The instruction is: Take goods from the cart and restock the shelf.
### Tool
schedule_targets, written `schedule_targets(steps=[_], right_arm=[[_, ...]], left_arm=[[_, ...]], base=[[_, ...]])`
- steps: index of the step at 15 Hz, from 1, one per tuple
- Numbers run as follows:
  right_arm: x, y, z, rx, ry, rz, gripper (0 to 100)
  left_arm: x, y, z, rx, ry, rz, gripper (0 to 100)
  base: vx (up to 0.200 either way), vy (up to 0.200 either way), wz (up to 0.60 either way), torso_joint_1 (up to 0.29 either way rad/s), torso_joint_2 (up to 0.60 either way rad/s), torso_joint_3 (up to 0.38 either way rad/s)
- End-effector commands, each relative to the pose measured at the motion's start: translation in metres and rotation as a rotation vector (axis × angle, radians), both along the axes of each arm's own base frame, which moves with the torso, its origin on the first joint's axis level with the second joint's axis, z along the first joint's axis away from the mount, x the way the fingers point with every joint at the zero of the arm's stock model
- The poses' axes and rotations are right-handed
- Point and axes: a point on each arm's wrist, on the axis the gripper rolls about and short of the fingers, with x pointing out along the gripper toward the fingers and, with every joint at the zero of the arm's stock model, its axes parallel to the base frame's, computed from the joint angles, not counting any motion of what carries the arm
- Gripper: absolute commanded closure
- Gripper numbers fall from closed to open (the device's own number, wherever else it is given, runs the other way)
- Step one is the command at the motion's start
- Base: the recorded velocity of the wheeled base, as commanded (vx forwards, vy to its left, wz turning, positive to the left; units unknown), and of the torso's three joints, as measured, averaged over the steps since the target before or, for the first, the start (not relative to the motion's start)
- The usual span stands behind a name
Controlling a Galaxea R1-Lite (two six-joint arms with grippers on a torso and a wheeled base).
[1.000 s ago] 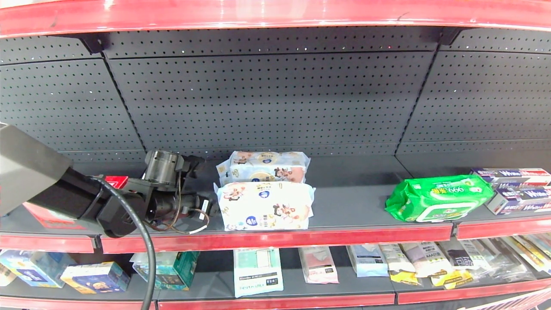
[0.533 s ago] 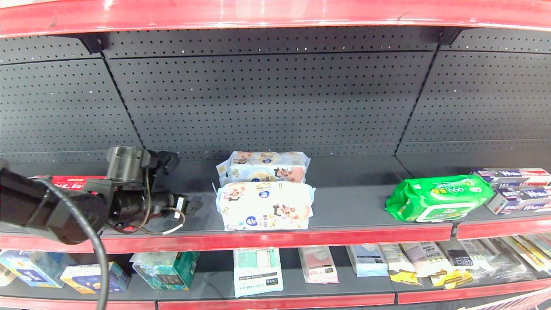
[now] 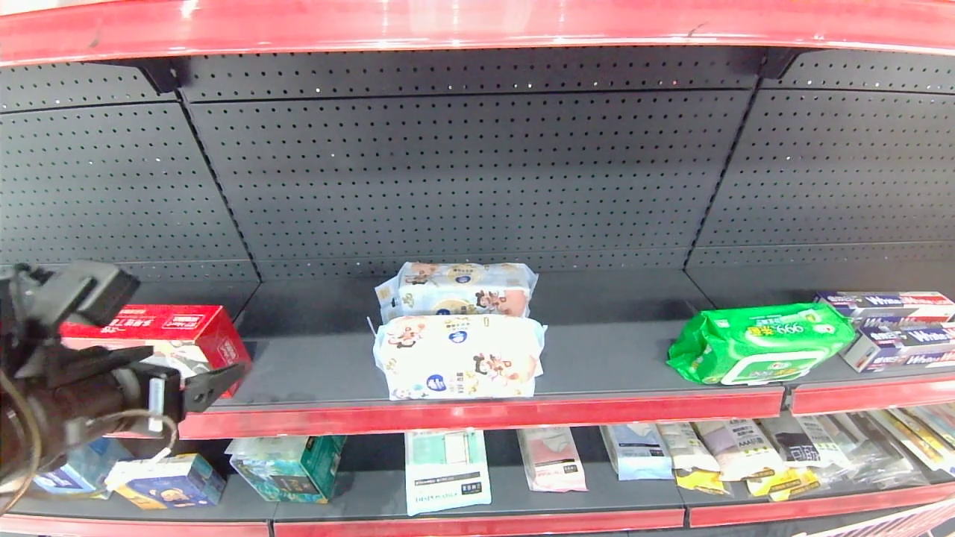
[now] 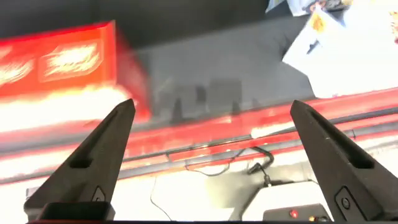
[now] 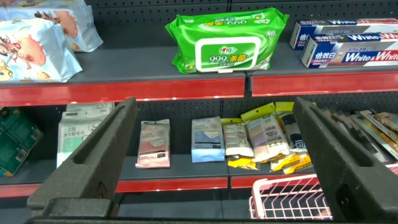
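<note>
Red box (image 4: 56,62) just beyond my left gripper (image 4: 212,104), fingers wide, empty; right gripper (image 5: 214,99) fingers wide, green wipes pack (image 5: 227,43) ahead.

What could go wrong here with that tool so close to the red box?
The left tool, open, hangs close beside the red box; a careless swing might nudge the box off the shelf's front lip. The green wipes pack also lies right at that lip, so a later bump could tip it off.
</note>
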Motion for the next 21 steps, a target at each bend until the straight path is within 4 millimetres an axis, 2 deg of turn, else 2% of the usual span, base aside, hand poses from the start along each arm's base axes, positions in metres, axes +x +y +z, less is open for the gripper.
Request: schedule_targets(steps=[1,5,6,8,9,10,15,17,18,19,21], right_arm=[[0.0,0.0,0.0,0.0,0.002,0.0,0],[0.0,0.0,0.0,0.0,0.002,0.0,0],[0.0,0.0,0.0,0.0,0.002,0.0,0],[0.0,0.0,0.0,0.0,0.002,0.001,0],[0.0,0.0,0.0,0.0,0.002,0.001,0],[0.0,0.0,0.0,0.0,0.002,0.0,0],[0.0,0.0,0.0,0.0,0.002,0.0,0],[0.0,0.0,0.0,0.0,0.001,0.001,0],[0.0,0.0,0.0,0.0,0.001,0.001,0],[0.0,0.0,0.0,0.0,0.002,0.001,0],[0.0,0.0,0.0,0.0,0.002,0.0,0]], left_arm=[[-0.097,0.01,-0.018,-0.025,-0.184,-0.027,0],[-0.165,0.011,-0.035,-0.064,-0.275,-0.088,0],[-0.172,0.011,-0.039,-0.063,-0.287,-0.089,0],[-0.2,0.011,-0.06,-0.061,-0.365,-0.097,0],[-0.2,0.011,-0.06,-0.061,-0.365,-0.097,0],[-0.212,0.011,-0.075,-0.041,-0.349,-0.095,0],[-0.207,0.018,-0.083,-0.01,-0.343,0.229,0],[-0.202,0.017,-0.085,-0.011,-0.391,0.16,0],[-0.195,0.013,-0.089,-0.061,-0.47,-0.021,0],[-0.192,0.011,-0.091,-0.08,-0.523,-0.081,0],[-0.191,0.013,-0.091,-0.069,-0.523,-0.005,0]], base=[[0.0,0.0,0.0,0.0,0.0,0.0],[0.0,0.0,0.0,0.0,0.0,0.0],[0.0,0.0,0.0,0.0,0.0,0.0],[0.0,0.0,0.0,0.0,0.0,0.0],[0.0,0.0,0.0,0.0,0.0,0.0],[0.0,0.0,0.0,0.0,0.0,0.0],[0.0,0.0,0.0,0.0,0.0,0.0],[0.0,0.0,0.0,0.0,0.0,0.0],[0.0,0.0,0.0,0.0,0.0,0.0],[0.0,0.0,0.0,0.0,0.0,0.0],[0.0,0.0,0.0,0.0,0.0,0.0]])
